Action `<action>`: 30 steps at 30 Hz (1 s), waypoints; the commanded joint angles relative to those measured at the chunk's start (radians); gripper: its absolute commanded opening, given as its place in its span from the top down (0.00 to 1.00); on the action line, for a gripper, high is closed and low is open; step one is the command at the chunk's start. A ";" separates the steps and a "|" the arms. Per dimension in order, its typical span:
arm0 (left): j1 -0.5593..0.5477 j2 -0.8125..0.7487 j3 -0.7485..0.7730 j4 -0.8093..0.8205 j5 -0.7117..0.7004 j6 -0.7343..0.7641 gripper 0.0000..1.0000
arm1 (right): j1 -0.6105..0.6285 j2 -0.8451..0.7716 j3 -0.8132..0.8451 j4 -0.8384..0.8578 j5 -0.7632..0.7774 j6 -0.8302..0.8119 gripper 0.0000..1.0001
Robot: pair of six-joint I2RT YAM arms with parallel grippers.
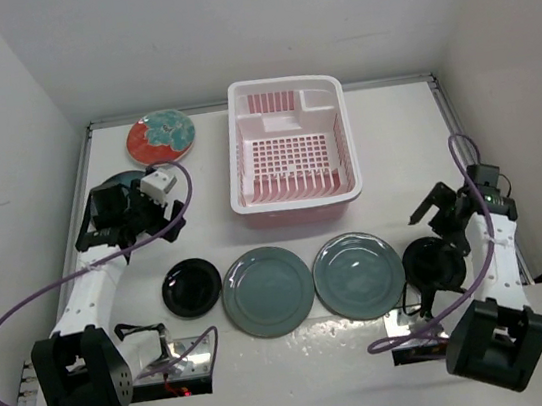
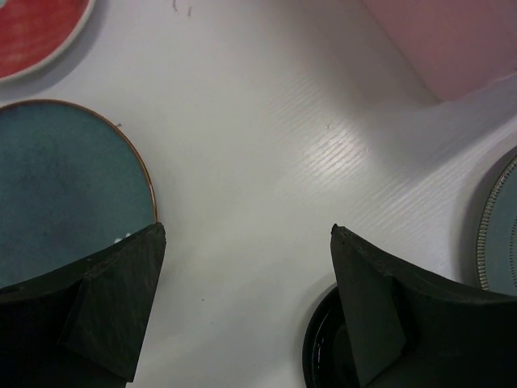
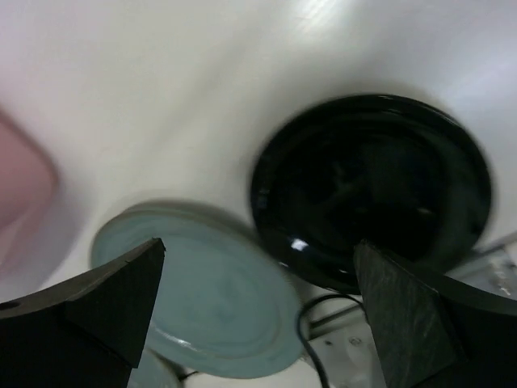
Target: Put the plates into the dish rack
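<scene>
The pink-and-white dish rack (image 1: 290, 145) stands at the back centre with no plates in it. A red plate with a pale blue centre (image 1: 160, 137) lies to its left. A darker teal plate (image 2: 65, 186) lies partly under my left arm. Along the front lie a small black plate (image 1: 191, 286), two grey-teal plates (image 1: 267, 290) (image 1: 358, 274) and another black plate (image 1: 431, 261). My left gripper (image 2: 248, 228) is open and empty above bare table between the teal and black plates. My right gripper (image 3: 258, 246) is open and empty above the right black plate (image 3: 371, 178).
White walls close in the table on the left, back and right. Purple cables loop from both arms. Metal base plates and wires lie at the near edge (image 1: 186, 351). The rack's pink corner (image 2: 452, 40) shows in the left wrist view.
</scene>
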 commanded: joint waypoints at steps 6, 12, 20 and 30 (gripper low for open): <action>-0.021 -0.031 -0.063 0.060 -0.001 -0.015 0.13 | -0.174 0.019 0.036 -0.151 0.451 0.148 0.00; -0.021 -0.061 -0.081 0.089 -0.001 -0.015 0.13 | -0.289 0.082 -0.053 -0.099 0.433 0.313 0.00; -0.039 -0.071 -0.081 0.099 -0.010 -0.005 0.12 | -0.294 0.170 -0.163 0.085 0.336 0.310 0.04; -0.048 -0.089 -0.042 0.089 -0.019 -0.026 0.12 | -0.292 0.271 -0.292 0.340 0.152 0.239 0.29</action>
